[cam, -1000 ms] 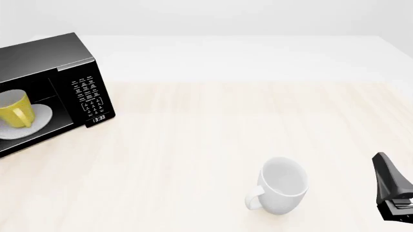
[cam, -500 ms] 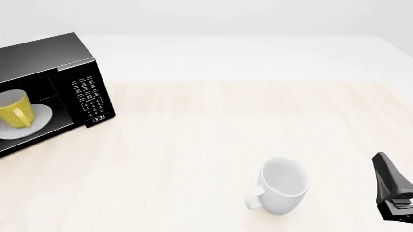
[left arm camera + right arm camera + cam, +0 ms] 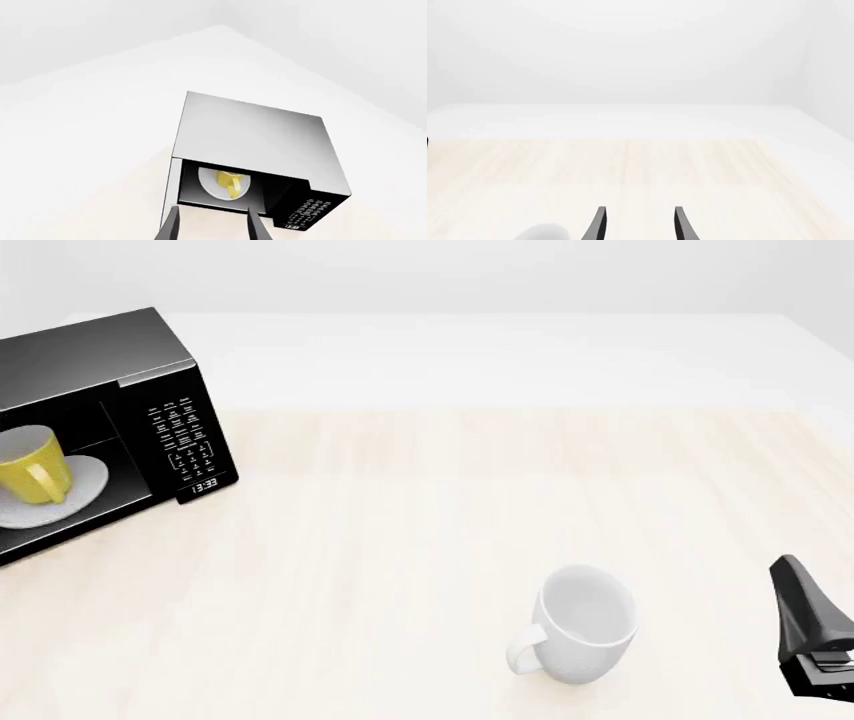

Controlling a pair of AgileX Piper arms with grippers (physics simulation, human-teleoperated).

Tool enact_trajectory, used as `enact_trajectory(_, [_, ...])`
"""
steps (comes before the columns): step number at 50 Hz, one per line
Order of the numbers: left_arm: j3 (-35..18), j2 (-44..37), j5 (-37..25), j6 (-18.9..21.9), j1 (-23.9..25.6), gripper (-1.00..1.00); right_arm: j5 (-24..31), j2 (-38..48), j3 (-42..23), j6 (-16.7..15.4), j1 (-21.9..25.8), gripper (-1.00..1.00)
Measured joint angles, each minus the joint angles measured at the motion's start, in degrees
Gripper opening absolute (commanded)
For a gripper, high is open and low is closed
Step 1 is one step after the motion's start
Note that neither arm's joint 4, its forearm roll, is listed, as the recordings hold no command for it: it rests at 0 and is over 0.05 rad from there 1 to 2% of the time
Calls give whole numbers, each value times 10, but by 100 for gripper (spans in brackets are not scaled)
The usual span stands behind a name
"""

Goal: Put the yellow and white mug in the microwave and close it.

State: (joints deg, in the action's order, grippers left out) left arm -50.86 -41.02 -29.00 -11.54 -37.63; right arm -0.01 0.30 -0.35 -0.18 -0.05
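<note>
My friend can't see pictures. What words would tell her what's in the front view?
A yellow and white mug sits on the white plate inside an open black microwave at the table's left. A white mug stands upright nearer the camera, and the right end effector shows at the right edge.

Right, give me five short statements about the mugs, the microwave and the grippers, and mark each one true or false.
1. The yellow and white mug sits on the white round plate inside the microwave. True.
2. The microwave's door is shut. False: the cavity is open to view, and the mug shows unobstructed in the front and left wrist views.
3. The all-white mug stands on the table with its handle toward the left side. True.
4. The right gripper is shut on the white mug. False: its fingers are apart and hold nothing.
5. The left gripper holds the yellow mug. False: it is open and empty, away from the microwave.
</note>
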Motion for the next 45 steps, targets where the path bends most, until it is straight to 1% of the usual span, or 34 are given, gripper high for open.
enact_trajectory(15, [-39, -27, -25, -22, -93, 100, 0, 0, 0, 0, 0, 100])
enact_trajectory(23, [-55, -42, -30, -22, -150, 100, 0, 0, 0, 0, 0, 100])
enact_trajectory(33, [-53, -60, -17, -16, -210, 100, 0, 0, 0, 0, 0, 100])
enact_trajectory(45, [-41, -74, -1, -5, -270, 100, 0, 0, 0, 0, 0, 100])
